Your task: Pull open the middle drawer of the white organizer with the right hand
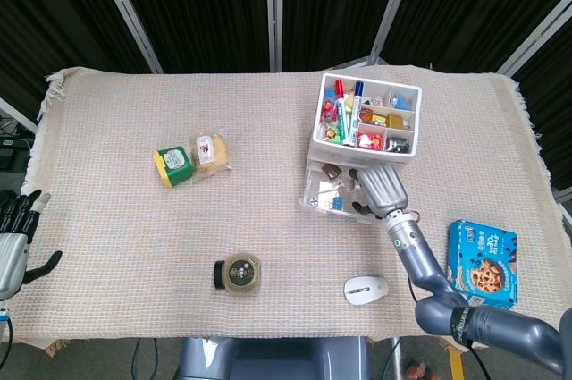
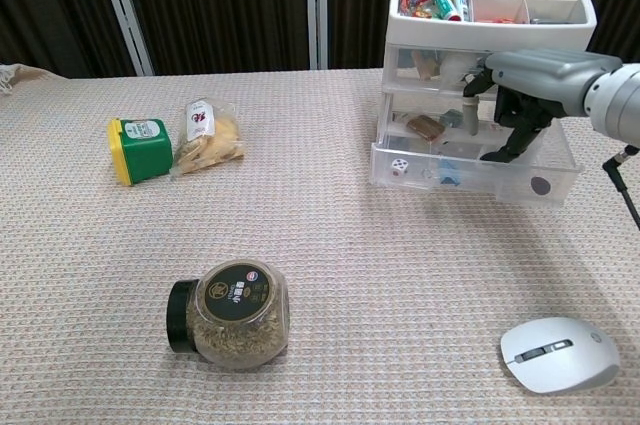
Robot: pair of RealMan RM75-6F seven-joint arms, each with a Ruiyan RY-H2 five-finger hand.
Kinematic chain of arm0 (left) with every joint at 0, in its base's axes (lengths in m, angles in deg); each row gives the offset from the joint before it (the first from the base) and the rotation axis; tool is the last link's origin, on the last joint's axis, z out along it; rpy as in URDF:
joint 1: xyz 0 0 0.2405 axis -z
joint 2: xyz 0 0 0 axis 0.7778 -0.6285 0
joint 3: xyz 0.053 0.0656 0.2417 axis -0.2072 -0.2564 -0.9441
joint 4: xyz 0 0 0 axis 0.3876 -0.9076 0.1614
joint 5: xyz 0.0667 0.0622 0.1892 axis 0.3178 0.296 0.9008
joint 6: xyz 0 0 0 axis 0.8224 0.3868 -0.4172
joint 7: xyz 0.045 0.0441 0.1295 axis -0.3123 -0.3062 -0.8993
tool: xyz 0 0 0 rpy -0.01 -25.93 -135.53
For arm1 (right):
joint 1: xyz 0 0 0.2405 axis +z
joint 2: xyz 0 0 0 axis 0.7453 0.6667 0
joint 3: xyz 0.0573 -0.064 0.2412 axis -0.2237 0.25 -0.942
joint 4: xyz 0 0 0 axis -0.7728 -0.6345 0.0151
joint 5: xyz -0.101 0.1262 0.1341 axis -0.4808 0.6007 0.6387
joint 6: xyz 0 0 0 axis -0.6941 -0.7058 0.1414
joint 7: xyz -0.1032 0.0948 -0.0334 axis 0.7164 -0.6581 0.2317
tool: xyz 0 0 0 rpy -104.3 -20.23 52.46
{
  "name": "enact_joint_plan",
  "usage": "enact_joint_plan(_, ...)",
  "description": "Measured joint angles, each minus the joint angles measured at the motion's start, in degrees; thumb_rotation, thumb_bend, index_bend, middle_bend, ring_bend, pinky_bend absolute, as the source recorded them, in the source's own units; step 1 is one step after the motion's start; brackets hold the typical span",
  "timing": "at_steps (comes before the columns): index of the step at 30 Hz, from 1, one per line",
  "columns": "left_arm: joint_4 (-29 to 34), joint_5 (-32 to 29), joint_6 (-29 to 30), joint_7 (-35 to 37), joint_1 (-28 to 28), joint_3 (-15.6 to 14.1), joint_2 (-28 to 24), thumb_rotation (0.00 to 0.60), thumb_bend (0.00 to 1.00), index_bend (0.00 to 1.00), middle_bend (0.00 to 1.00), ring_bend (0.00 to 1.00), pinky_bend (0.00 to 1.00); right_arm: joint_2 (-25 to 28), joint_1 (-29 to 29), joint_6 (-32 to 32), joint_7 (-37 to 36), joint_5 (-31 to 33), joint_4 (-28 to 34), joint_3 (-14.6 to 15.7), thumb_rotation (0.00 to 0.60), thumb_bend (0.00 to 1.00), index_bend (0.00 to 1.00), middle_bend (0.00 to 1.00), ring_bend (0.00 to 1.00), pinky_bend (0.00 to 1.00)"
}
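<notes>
The white organizer [image 1: 365, 130] [image 2: 488, 55] stands at the right rear of the table, its top tray full of pens and small items. Its lowest clear drawer [image 1: 335, 201] [image 2: 470, 173] is pulled out and holds a die and small pieces. My right hand [image 1: 382, 189] [image 2: 532, 80] hovers over that drawer, against the organizer's front. Its fingers [image 2: 497, 150] are bent downward and apart, and I see nothing gripped in them. My left hand [image 1: 13, 239] hovers over the table's left edge with its fingers spread, holding nothing.
A white mouse [image 1: 366, 290] [image 2: 558, 353] lies near the front edge, and a blue cookie box [image 1: 483, 263] lies to its right. A spice jar [image 1: 239, 273] [image 2: 228, 313] lies at front centre. A green tub [image 2: 140, 148] and a snack bag [image 2: 208, 135] sit at left.
</notes>
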Motion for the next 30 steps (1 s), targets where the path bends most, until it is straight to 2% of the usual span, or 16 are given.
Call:
enact_joint_plan(7,0.0,0.0,0.0,0.1,0.0,0.0,-0.1,0.600,0.29,0.00,0.00,0.00,0.00,-1.2,0.9,1.0,1.3,2.3,-1.6,0.6,0.600,0.16,0.53,1.00,1.00,0.74)
enact_joint_plan(25,0.0,0.0,0.0,0.1,0.0,0.0,-0.1,0.600,0.29,0.00,0.00,0.00,0.00,-1.3,1.1,0.1,2.1,2.7,-2.1,1.4,0.600,0.23,0.56,1.00,1.00,0.74)
enact_joint_plan(30,0.0,0.0,0.0,0.1,0.0,0.0,-0.1,0.600,0.29,0.00,0.00,0.00,0.00,-1.2,1.1,-0.2,2.2,2.8,-2.0,1.4,0.600,0.25,0.60,1.00,1.00,0.74)
